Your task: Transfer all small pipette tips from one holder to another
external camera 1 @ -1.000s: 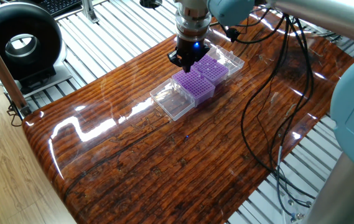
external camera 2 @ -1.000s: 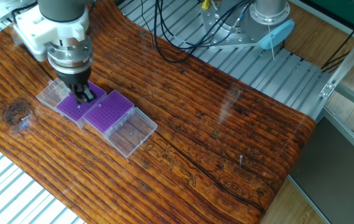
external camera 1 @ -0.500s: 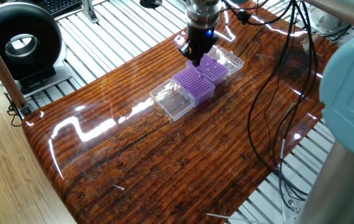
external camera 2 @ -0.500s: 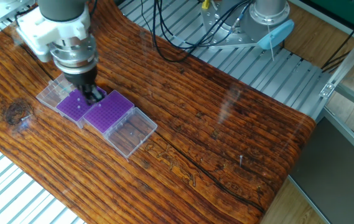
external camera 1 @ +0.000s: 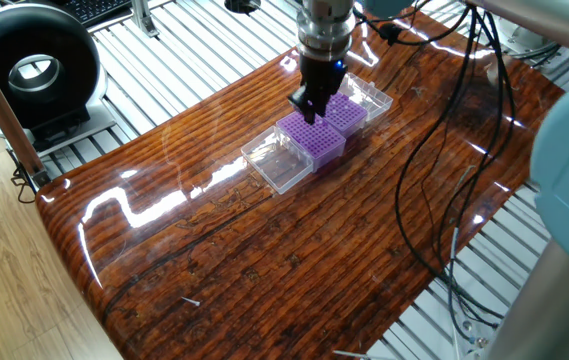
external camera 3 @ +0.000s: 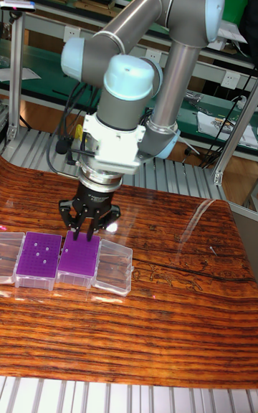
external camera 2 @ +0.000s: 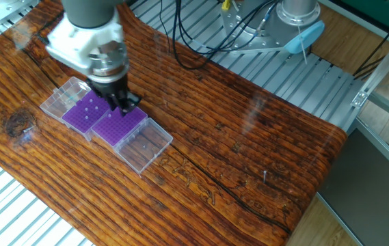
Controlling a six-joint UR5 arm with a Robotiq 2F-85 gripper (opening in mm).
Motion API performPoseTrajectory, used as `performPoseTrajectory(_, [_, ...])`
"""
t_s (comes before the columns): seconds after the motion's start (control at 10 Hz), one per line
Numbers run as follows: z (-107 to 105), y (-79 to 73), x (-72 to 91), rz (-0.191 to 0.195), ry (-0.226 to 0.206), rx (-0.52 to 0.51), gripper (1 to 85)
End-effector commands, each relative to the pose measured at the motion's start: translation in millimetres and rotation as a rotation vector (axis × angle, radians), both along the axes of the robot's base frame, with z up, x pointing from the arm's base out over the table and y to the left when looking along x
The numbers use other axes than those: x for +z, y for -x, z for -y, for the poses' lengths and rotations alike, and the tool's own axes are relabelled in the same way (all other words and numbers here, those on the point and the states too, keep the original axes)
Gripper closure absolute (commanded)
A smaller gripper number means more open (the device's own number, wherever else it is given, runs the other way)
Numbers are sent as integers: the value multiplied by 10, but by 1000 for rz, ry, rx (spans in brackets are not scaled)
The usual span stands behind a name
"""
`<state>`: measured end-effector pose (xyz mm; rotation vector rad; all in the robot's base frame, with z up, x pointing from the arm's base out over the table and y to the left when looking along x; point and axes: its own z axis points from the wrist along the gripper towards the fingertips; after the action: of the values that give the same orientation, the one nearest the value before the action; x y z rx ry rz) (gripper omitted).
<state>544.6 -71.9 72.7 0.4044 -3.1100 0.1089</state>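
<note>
Since a second ago our gripper (external camera 3: 86, 230) has shifted from one purple rack (external camera 3: 37, 255) to the other purple rack (external camera 3: 79, 258), at its twelve o'clock edge, fingers near-closed; whether it pinches a tip we cannot tell. Pale dots, likely small pipette tips (external camera 3: 41, 254), remain in the first rack.

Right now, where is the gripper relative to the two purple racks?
In the tall fixed view, the gripper is just above the right-hand purple rack, near its back edge. The left-hand purple rack, which shows a few pale dots, stands beside it.
</note>
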Motion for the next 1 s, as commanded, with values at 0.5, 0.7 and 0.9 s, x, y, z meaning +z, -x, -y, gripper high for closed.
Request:
performPoseTrajectory(0.5, [159, -94, 24, 60, 109, 392, 547])
performPoseTrajectory(0.7, [146, -165, 36, 88, 116, 461, 547])
performPoseTrajectory(0.9, [113, -311, 52, 135, 125, 572, 547])
